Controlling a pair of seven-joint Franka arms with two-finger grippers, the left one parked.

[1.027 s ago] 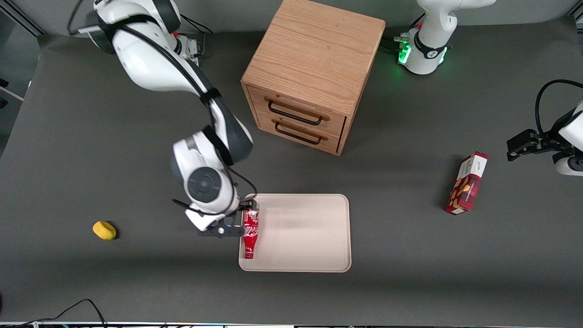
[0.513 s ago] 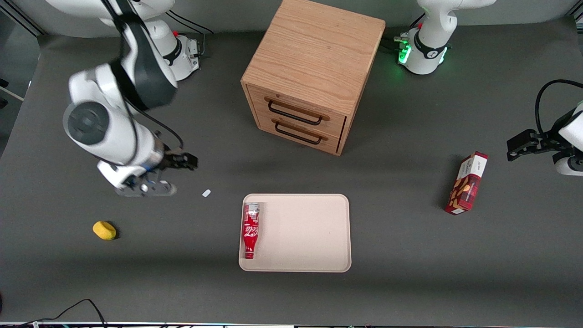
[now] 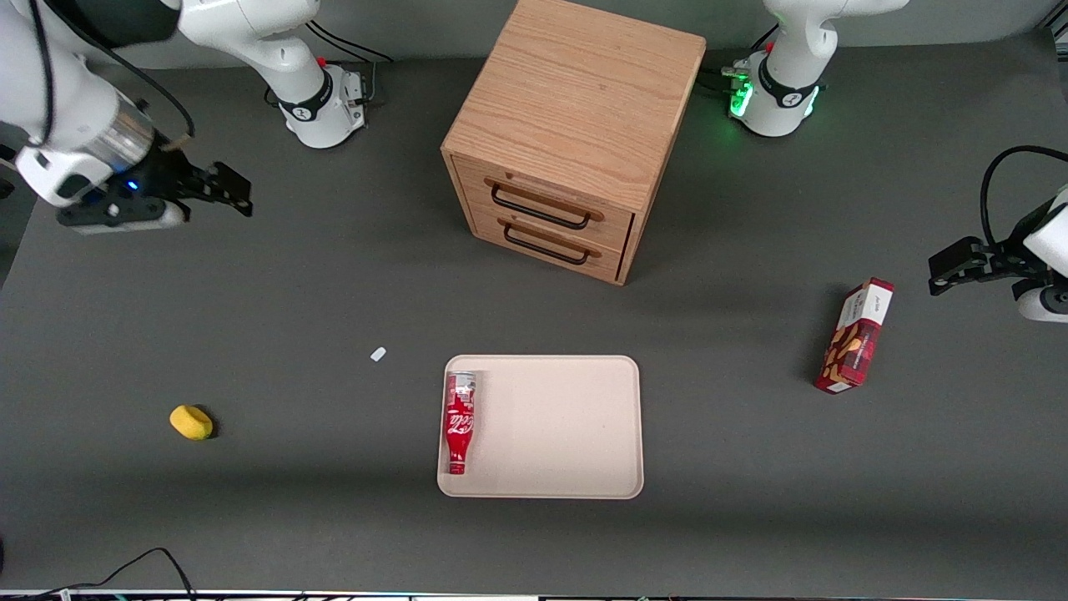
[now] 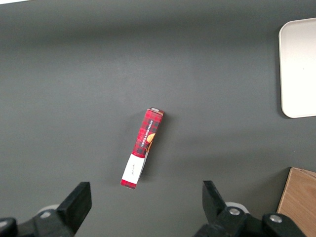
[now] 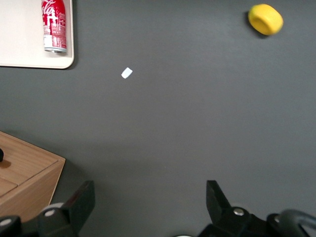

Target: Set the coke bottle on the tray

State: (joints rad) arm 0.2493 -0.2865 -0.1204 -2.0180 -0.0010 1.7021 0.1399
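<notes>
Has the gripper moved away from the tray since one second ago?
Yes. The gripper, open, has left the bottle on the tray and now hangs toward the working arm's end, nearer to the camera.

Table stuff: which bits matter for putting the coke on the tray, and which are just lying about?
Job:
coke bottle, lying on its side on the tray
gripper, fingers open, withdrawn toward the working arm's end

Lying about:
wooden drawer cabinet
red snack box
yellow object
white scrap

Wooden drawer cabinet (image 3: 576, 138) mid-tabletop (image 3: 250, 517) — both drawers shut. Red snack box (image 3: 855, 336) toward parked arm's end; yellow lump (image 3: 191, 422) and white scrap (image 3: 378, 354) toward working arm's.
</notes>
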